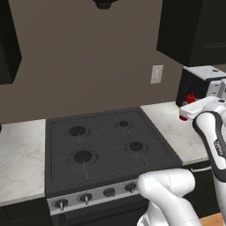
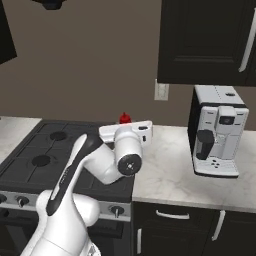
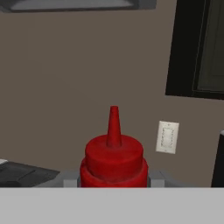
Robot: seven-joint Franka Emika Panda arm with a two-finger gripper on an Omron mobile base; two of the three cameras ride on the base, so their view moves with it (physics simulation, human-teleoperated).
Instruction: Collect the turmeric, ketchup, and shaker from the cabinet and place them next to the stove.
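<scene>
The cabinet (image 2: 205, 42), a large black wall-mounted box, hung above the right stretch of the counter (image 2: 170, 170), its door appearing closed in the right base view. The stove (image 1: 106, 145), black with four burners and a front row of knobs, sat set into the pale marbled counter, which extended on both sides of it. A white and black coffee machine (image 2: 217, 132) stood on the counter to the right of the stove, below the cabinet, well apart from the arm. A white wall outlet (image 2: 161, 91) was fixed to the brown wall between the stove and the coffee machine.

The arm reached over the counter just right of the stove's rear corner. The tool (image 3: 113, 179) was closed on the ketchup (image 3: 113, 153), gripping the red bottle by its body, upright, with the pointed nozzle above the fingers. In the left base view the ketchup (image 1: 190, 98) showed as a small red patch behind the white hand, in front of the coffee machine. Whether the bottle's base touched the counter could not be determined. Nothing stood between the bottle and the stove edge.
</scene>
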